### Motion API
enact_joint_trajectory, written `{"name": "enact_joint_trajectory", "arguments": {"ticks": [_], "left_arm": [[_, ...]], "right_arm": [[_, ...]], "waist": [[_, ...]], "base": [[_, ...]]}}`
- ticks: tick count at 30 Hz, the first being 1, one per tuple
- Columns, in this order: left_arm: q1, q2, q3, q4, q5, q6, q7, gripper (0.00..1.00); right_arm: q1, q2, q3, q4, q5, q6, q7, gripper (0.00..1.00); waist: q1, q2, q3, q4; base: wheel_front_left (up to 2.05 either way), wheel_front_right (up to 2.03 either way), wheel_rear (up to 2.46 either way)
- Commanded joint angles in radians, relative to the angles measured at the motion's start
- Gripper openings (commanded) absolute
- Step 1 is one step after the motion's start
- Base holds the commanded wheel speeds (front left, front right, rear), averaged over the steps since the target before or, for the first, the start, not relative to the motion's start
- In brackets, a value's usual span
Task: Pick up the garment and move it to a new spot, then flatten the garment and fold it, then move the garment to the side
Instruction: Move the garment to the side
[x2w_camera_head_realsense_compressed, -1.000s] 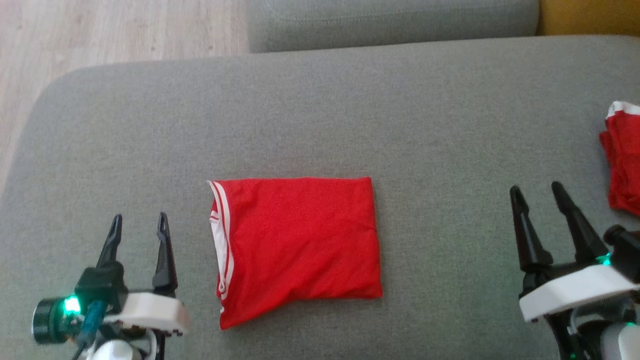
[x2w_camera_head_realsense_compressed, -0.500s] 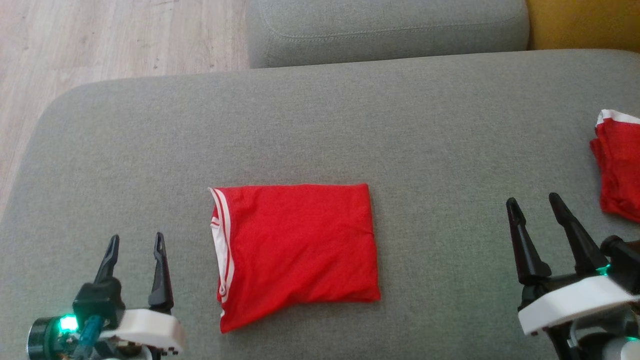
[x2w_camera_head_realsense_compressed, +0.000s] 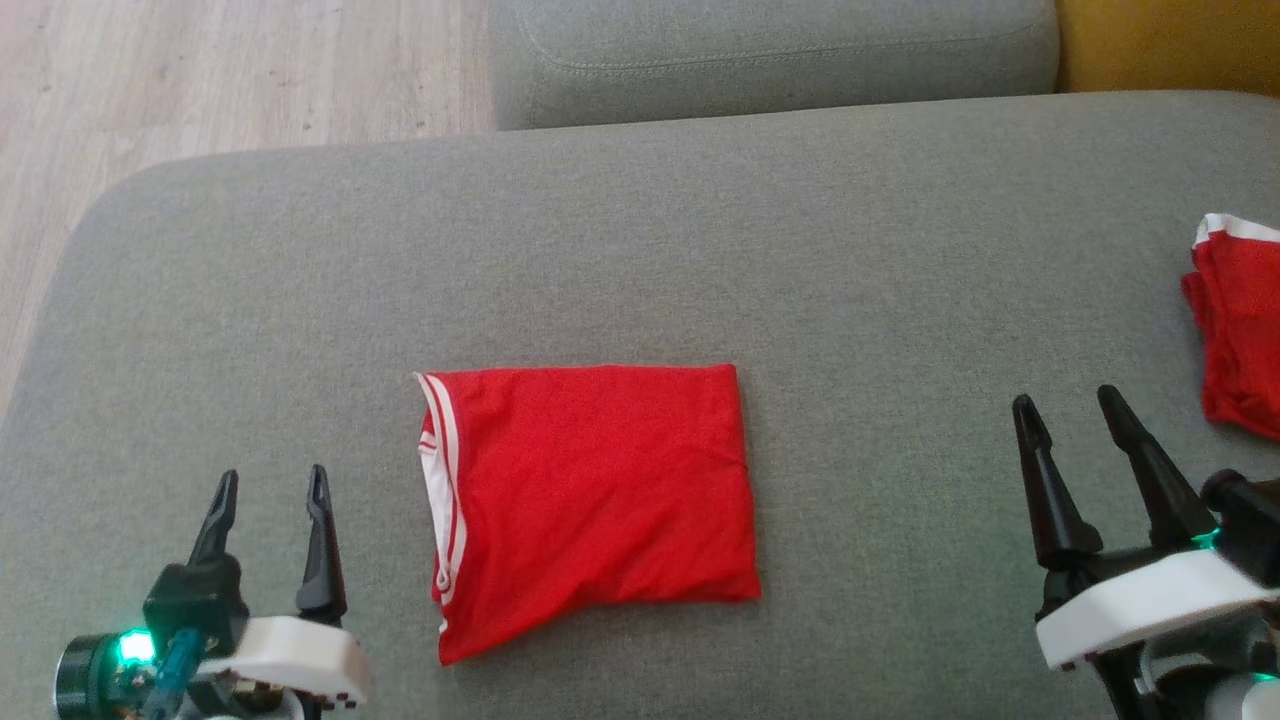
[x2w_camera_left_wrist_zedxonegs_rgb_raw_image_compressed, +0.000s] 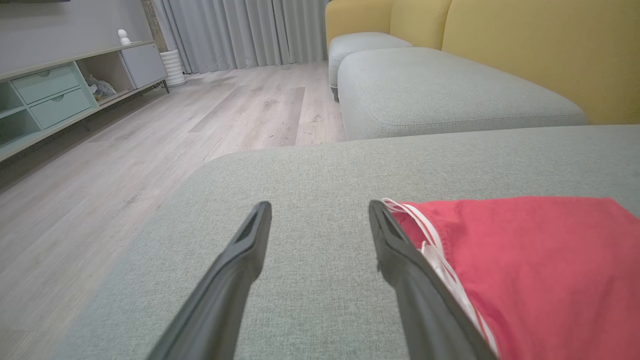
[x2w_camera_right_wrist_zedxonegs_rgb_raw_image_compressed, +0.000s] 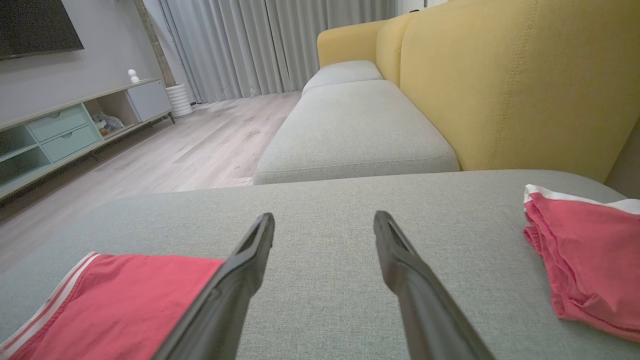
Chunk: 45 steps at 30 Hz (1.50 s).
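Over the last second the head camera has tipped slightly and both grippers have drawn back a little; the garment (x2w_camera_head_realsense_compressed: 590, 500) has stayed put. Folded into a soft red rectangle with white-striped trim on its left edge, it lies on the grey woven cushion (x2w_camera_head_realsense_compressed: 700, 250) between the left gripper (x2w_camera_head_realsense_compressed: 273, 473) and right gripper (x2w_camera_head_realsense_compressed: 1065, 396), both spread open and empty. Another red cloth (x2w_camera_head_realsense_compressed: 1235, 330), possibly folded, sits far right.

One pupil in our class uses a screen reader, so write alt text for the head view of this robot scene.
A folded red garment with white-striped trim lies flat in the middle of a grey sofa cushion. The left gripper and right gripper are open and empty either side of it. A second red garment sits at the right edge.
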Motion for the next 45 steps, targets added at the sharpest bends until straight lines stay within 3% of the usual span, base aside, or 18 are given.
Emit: {"name": "enact_joint_trajectory", "arguments": {"ticks": [1, 10, 18, 22, 29, 30, 31, 32, 37, 41, 45], "left_arm": [[-0.039, 0.030, 0.038, -0.034, -0.002, 0.010, -0.005, 1.00], [-0.109, 0.006, 0.035, -0.047, 0.017, -0.006, -0.107, 1.00], [-0.181, -0.054, 0.008, 0.026, 0.023, -0.053, -0.200, 1.00], [-0.201, -0.081, 0.000, 0.052, 0.029, -0.068, -0.215, 1.00], [-0.219, -0.107, 0.000, 0.108, 0.023, -0.103, -0.223, 1.00], [-0.221, -0.109, -0.001, 0.115, 0.023, -0.107, -0.223, 1.00], [-0.221, -0.111, -0.001, 0.122, 0.022, -0.111, -0.224, 1.00], [-0.221, -0.112, -0.002, 0.128, 0.021, -0.114, -0.224, 1.00], [-0.220, -0.114, 0.005, 0.147, 0.018, -0.121, -0.225, 1.00], [-0.212, -0.110, 0.011, 0.149, 0.019, -0.119, -0.225, 1.00], [-0.202, -0.100, 0.019, 0.147, 0.020, -0.114, -0.224, 1.00]], "right_arm": [[-0.033, -0.008, 0.016, -0.040, -0.002, -0.001, 0.005, 1.00], [-0.080, -0.039, 0.045, 0.057, 0.047, -0.001, 0.055, 1.00], [-0.183, -0.031, 0.239, 0.330, 0.155, -0.001, 0.042, 1.00], [-0.251, -0.014, 0.284, 0.477, 0.203, -0.001, 0.030, 1.00], [-0.332, 0.003, 0.314, 0.669, 0.272, -0.001, 0.106, 1.00], [-0.337, 0.004, 0.323, 0.684, 0.281, -0.001, 0.120, 0.59], [-0.341, 0.003, 0.328, 0.689, 0.288, -0.001, 0.118, 0.05], [-0.343, 0.002, 0.331, 0.694, 0.294, -0.001, 0.115, 0.00], [-0.366, -0.051, 0.342, 0.657, 0.250, -0.001, 0.029, 0.00], [-0.366, -0.101, 0.369, 0.623, 0.198, -0.001, 0.014, 0.00], [-0.350, -0.163, 0.371, 0.566, 0.174, -0.001, 0.016, 0.00]], "waist": [[0.0000, 0.0000, 0.002, 0.001], [0.0000, 0.0000, 0.068, 0.053], [0.0000, 0.0000, 0.106, 0.155], [0.0000, 0.0000, 0.117, 0.200], [0.0000, 0.0000, 0.127, 0.247], [0.0000, 0.0000, 0.126, 0.251], [0.0000, 0.0000, 0.124, 0.254], [0.0000, 0.0000, 0.124, 0.257], [0.0000, 0.0000, 0.119, 0.250], [0.0000, 0.0000, 0.114, 0.216], [0.0000, 0.0000, 0.111, 0.140]], "base": [[0.00, 0.00, 0.00], [0.00, 0.00, 0.00], [0.00, 0.00, 0.00], [0.00, 0.00, 0.00], [0.00, 0.00, 0.00], [0.00, 0.00, 0.00], [0.00, 0.00, 0.00], [0.00, 0.00, 0.00], [0.00, 0.00, 0.00], [0.00, 0.00, 0.00], [0.00, 0.00, 0.00]]}}
